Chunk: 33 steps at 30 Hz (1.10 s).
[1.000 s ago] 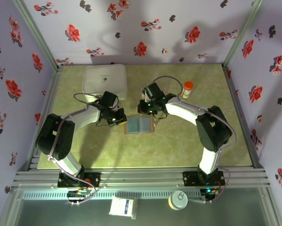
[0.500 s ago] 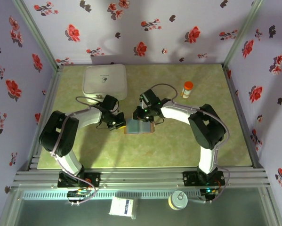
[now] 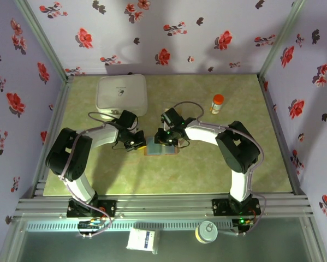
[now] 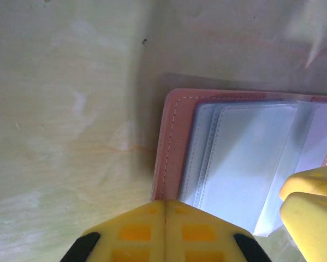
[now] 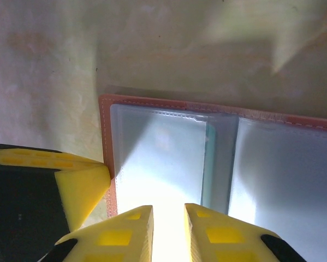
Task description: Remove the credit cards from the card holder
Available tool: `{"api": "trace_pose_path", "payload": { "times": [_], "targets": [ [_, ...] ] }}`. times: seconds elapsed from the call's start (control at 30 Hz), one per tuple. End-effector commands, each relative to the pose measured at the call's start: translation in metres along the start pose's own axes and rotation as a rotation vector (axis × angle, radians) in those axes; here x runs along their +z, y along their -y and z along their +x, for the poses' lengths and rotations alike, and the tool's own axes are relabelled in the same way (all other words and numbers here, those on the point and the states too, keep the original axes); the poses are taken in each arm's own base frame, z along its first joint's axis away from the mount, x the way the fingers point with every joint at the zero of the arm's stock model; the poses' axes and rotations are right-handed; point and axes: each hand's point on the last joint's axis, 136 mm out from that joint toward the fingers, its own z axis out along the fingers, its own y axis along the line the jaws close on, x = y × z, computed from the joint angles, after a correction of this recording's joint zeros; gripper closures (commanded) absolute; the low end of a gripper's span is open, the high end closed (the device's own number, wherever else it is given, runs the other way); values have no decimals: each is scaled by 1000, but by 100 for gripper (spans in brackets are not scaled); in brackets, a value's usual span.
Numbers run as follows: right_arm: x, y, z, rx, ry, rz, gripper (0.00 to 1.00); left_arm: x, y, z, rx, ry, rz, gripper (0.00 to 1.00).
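Observation:
The card holder [image 3: 164, 149] lies open on the table, tan leather rim [image 4: 167, 144] outside and grey-blue clear sleeves [image 5: 163, 153] inside. A teal credit card's edge [image 5: 210, 164] shows inside a sleeve near the fold; the other cards are hidden. My left gripper [image 3: 143, 144] is shut, its yellow tips [image 4: 164, 204] resting at the holder's left edge. My right gripper [image 3: 165, 140] hovers low over the left sleeve, its jaws a narrow gap apart [image 5: 168, 209] with nothing between them. Its fingers [image 4: 310, 202] show close beside the left gripper.
A white rounded box [image 3: 122, 94] stands at the back left, just behind the left arm. An orange-capped bottle [image 3: 217, 103] stands at the back right. A small white packet [image 3: 142, 240] and a round tin [image 3: 208, 232] lie below the table's front rail.
The right gripper has moved left and toward the near side, down onto the open card holder. The left gripper has come down slightly at the holder's left edge.

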Motion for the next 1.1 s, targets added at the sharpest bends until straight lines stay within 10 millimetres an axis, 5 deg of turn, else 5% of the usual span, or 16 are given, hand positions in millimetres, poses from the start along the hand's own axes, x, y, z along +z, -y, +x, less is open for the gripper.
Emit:
{"api": "trace_pose_path", "payload": {
  "times": [0.0, 0.4, 1.07],
  "targets": [
    [6, 1, 10, 18, -33, -8, 79, 4, -6, 6, -4, -22, -11, 100],
    [14, 5, 15, 26, -51, -5, 79, 5, -7, 7, -4, -26, -16, 100],
    [-3, 25, 13, 13, -6, 124, 77, 5, -9, 7, -4, -28, -27, 100]
  ]
}}
